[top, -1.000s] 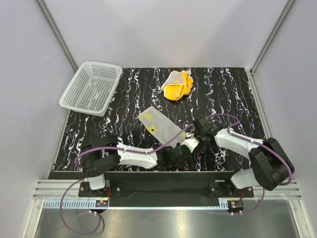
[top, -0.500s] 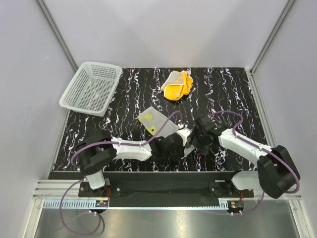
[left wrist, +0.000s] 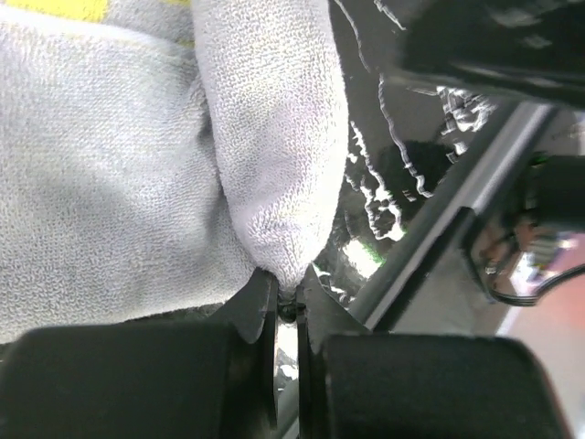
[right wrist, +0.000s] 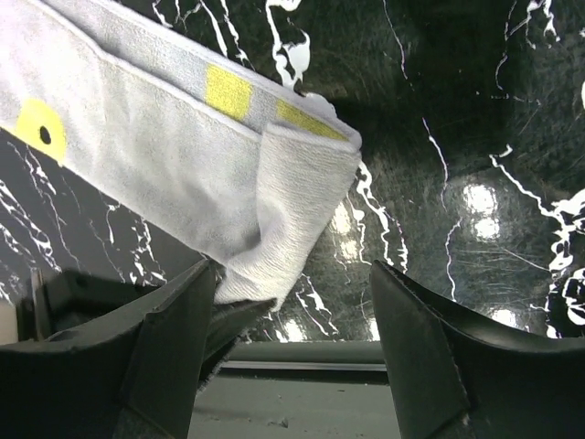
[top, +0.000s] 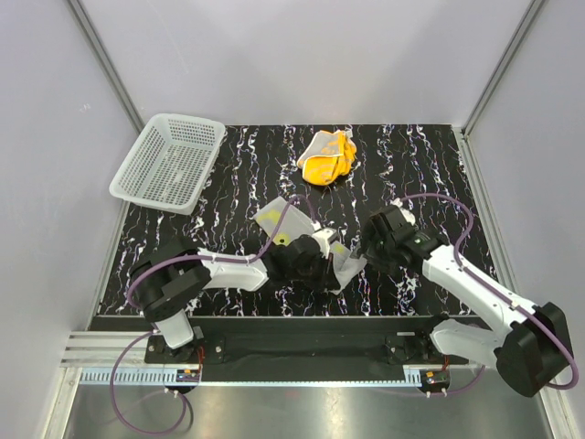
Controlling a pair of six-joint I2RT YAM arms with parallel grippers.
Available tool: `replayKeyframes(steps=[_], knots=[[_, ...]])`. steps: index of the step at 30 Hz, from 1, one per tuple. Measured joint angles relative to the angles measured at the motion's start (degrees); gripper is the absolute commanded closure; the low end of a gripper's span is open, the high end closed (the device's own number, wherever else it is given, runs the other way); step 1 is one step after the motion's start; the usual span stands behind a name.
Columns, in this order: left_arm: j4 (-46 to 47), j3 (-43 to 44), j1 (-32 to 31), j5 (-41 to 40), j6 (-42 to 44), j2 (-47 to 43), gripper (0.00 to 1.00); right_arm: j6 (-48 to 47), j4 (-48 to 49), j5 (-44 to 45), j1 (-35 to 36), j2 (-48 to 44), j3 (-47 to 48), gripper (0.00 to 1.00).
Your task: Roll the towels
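- Pale towel (top: 274, 223) lies on the worktop (top: 420, 165), its folded end pinched by the closed left fingers (left wrist: 256, 309).
- Right fingers (right wrist: 430, 357) stand open beside that fold.
- Orange towel (top: 327, 155) sits crumpled farther back.

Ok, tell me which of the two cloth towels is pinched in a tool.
The long pale towel with yellow patches, its folded end clamped in the left tool; the crumpled bright orange towel lies apart, farther back.

A lab robot cell: plain grey panel walls (top: 274, 55), aluminium frame rails (top: 109, 64), black marbled table (top: 430, 165).
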Motion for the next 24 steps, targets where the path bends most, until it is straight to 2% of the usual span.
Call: replayKeyframes(steps=[7, 11, 17, 24], knots=[[13.75, -7.85, 4.74, 7.54, -13.46, 0.22, 1.0, 0.46, 4.98, -4.07, 0.0, -8.55, -8.7, 0.24], [18.64, -8.79, 6.82, 10.49, -20.41, 0.66, 1.0, 1.86, 10.91, -7.43, 0.0, -13.27, -15.21, 0.23], [24.17, -8.79, 9.11, 14.73, -29.09, 2.75, 1.0, 4.15, 19.1, -10.05, 0.0, -12.24, -20.28, 0.23], [29.51, -10.88, 10.47, 17.57, -35.78, 6.34, 1.0, 5.84, 26.03, -9.77, 0.0, -9.55, -20.61, 0.23]])
